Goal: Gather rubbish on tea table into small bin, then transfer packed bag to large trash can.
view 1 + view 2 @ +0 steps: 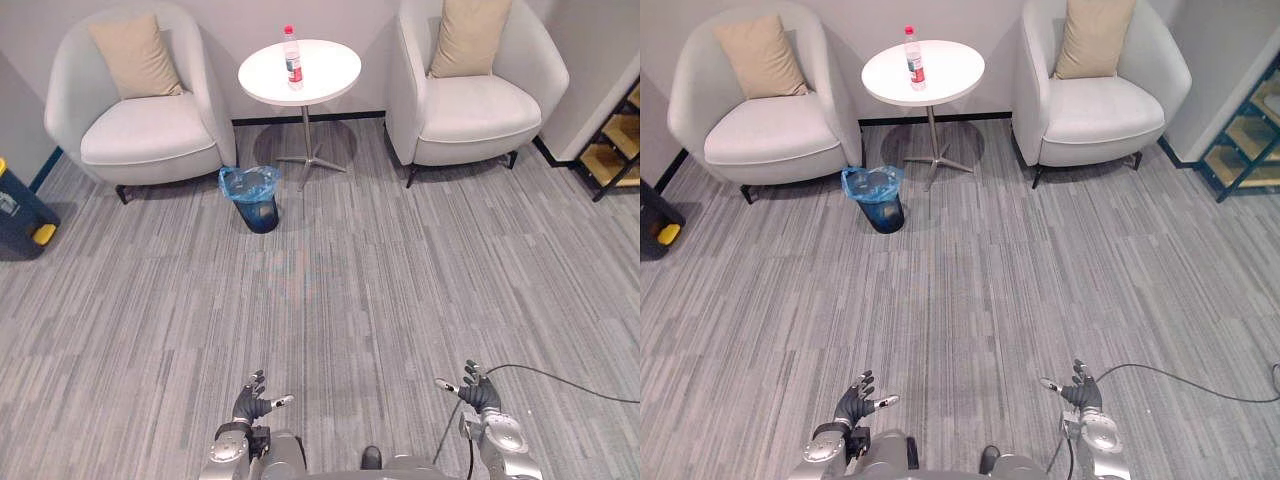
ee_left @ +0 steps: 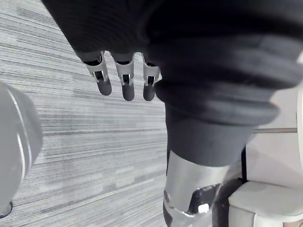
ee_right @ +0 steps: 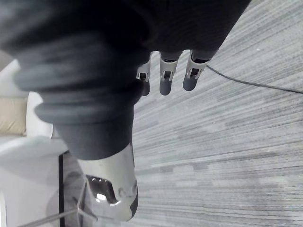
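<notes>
A clear plastic bottle (image 1: 291,57) with a red cap and red label stands upright on the round white tea table (image 1: 325,80) between two armchairs. On the carpet to the left of the table's foot stands a small dark bin (image 1: 253,198) lined with a blue bag. My left hand (image 1: 257,401) and right hand (image 1: 473,387) hang low at the near edge, far from the table, fingers relaxed and holding nothing. The fingers (image 2: 124,79) of the left hand and the fingers (image 3: 164,75) of the right hand are straight over bare carpet.
Two pale armchairs (image 1: 140,120) (image 1: 470,100) with beige cushions flank the table. A dark blue large trash can (image 1: 20,212) with a yellow part stands at the far left. A wooden rack (image 1: 612,150) is at the right edge. Grey carpet stretches between me and the table.
</notes>
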Controlling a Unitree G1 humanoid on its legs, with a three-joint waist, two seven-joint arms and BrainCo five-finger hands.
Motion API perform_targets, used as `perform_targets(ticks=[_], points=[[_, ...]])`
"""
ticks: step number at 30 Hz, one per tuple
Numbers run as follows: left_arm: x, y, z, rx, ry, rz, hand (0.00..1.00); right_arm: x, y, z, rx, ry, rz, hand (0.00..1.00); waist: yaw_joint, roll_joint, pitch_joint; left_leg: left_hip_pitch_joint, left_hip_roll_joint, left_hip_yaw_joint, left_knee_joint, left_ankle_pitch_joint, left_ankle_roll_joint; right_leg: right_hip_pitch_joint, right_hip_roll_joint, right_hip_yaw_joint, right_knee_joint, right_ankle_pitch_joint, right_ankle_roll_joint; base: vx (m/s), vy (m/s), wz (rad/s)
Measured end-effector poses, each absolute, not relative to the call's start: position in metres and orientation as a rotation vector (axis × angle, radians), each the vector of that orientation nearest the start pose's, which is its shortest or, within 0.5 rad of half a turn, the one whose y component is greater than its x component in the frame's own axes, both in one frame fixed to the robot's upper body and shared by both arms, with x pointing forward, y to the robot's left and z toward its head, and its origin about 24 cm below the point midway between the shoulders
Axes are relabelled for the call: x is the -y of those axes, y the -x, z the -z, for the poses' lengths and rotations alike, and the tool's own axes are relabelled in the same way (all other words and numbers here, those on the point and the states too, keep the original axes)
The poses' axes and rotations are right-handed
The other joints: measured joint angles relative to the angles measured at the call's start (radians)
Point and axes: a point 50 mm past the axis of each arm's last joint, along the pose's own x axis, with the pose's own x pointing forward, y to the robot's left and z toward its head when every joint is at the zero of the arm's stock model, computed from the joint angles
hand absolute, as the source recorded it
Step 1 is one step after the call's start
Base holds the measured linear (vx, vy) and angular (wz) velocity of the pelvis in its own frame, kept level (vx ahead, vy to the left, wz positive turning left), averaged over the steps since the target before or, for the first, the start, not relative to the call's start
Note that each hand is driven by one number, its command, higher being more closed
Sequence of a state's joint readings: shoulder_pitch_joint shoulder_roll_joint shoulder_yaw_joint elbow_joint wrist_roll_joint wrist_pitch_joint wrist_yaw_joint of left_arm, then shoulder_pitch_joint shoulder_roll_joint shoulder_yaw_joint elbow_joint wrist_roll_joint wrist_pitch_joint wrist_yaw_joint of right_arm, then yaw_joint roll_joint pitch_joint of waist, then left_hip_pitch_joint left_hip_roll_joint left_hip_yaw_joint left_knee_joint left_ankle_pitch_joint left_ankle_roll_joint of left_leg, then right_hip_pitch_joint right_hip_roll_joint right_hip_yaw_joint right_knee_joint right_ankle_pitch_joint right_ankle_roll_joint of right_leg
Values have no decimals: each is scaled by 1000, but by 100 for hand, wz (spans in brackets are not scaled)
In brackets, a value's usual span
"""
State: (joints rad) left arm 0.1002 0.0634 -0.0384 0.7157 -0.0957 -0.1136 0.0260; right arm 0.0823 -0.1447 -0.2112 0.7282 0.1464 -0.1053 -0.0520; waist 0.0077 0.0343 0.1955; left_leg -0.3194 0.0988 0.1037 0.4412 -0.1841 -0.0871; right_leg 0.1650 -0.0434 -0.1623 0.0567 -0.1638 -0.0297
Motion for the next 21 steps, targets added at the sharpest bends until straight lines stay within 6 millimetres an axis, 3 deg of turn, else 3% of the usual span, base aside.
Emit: perform_targets(ticks=[1, 2, 4, 6, 7, 9, 10, 11, 12, 13, 14, 15, 17, 19, 20, 21], points=[[-167, -161, 117, -696, 22, -72, 0, 247, -157, 107, -667, -32, 388, 0, 7, 21, -5, 4, -4, -25, -103, 41, -2, 7, 8, 5, -3, -13, 17, 327, 261, -31], [-166, -156, 119, -709, 28, -75, 0, 249, -154, 109, -684, -27, 395, 0, 12, 53, -8, 12, 3, -63, -160, 196, 34, 26, 25, 25, -2, -40, 42, 269, 213, -17], [-174, -156, 118, -707, 1, -83, 0, 237, -155, 113, -703, -45, 365, 0, 9, -10, -14, 6, -70, -46, -130, 146, 75, 34, -46, 27, 6, -79, 79, 379, 212, 7], [-177, -158, 118, -705, -7, -82, 0, 235, -156, 114, -707, -45, 358, 0, 24, -26, -13, -18, -86, -14, -64, 80, 95, 19, -80, 49, 49, -97, 88, 355, 178, -19], [-176, -156, 119, -712, -5, -82, 0, 235, -159, 113, -702, -34, 348, 0, 41, -26, -13, -3, -88, 12, -51, 47, 102, -15, -98, 90, 125, -99, 93, 364, 194, -49], [-178, -148, 122, -737, -9, -89, 0, 232, -163, 112, -695, -24, 326, 0, 40, -26, -14, 45, -94, 37, -68, 15, 112, -80, -116, 139, 296, -100, 104, 400, 211, -44], [-180, -144, 124, -756, -16, -90, 0, 230, -163, 113, -699, -21, 316, 0, 32, -32, -13, 110, -112, 48, -113, 1, 126, -152, -140, 156, 493, -73, 173, 464, 189, -29], [-180, -141, 125, -770, -31, -73, 0, 230, -161, 114, -705, -18, 311, 0, 26, -33, -14, 182, -125, 50, -159, -8, 135, -221, -154, 158, 683, -70, 218, 410, 126, -12], [-180, -140, 126, -774, -41, -63, 0, 230, -158, 115, -714, -17, 311, 0, 18, -32, -15, 216, -129, 45, -179, -14, 137, -251, -156, 146, 753, -76, 207, 423, 89, 8], [-184, -139, 126, -779, -56, -63, 0, 229, -153, 117, -728, -9, 307, 0, 5, -28, -17, 287, -129, 37, -219, -12, 145, -311, -162, 82, 821, -120, 160, 340, 49, 14], [-184, -139, 126, -779, -57, -64, 0, 228, -154, 117, -729, -6, 300, 0, 3, -27, -18, 310, -127, 38, -230, -12, 146, -334, -162, 53, 815, -135, 137, 427, 19, 16], [-184, -143, 125, -773, -61, -69, 0, 227, -155, 117, -729, 0, 288, 0, -15, -26, -18, 345, -116, 36, -245, -14, 148, -387, -153, -6, 765, -156, 99, 347, -21, 6], [-185, -146, 125, -767, -61, -81, 0, 226, -157, 117, -727, 8, 275, 0, -24, -3, -18, 372, -76, 36, -249, -7, 136, -462, -102, -55, 611, -156, 84, 483, -105, 9], [-185, -149, 124, -760, -61, -80, 0, 227, -154, 118, -736, 15, 276, 0, -32, 10, -17, 418, -43, 31, -254, 1, 120, -492, -55, -48, 382, -73, 74, 522, -169, 22], [-188, -143, 126, -775, -64, -88, 0, 227, -149, 120, -749, 18, 279, 0, -40, -5, -24, 466, -38, 10, -265, -14, 78, -478, -33, -15, 180, 108, 65, 519, -194, 41], [-189, -141, 126, -781, -67, -91, 0, 228, -146, 121, -757, 19, 282, 0, -47, -16, -29, 482, -41, -10, -267, -32, 51, -462, -34, -2, 151, 244, 66, 655, -260, 31]])
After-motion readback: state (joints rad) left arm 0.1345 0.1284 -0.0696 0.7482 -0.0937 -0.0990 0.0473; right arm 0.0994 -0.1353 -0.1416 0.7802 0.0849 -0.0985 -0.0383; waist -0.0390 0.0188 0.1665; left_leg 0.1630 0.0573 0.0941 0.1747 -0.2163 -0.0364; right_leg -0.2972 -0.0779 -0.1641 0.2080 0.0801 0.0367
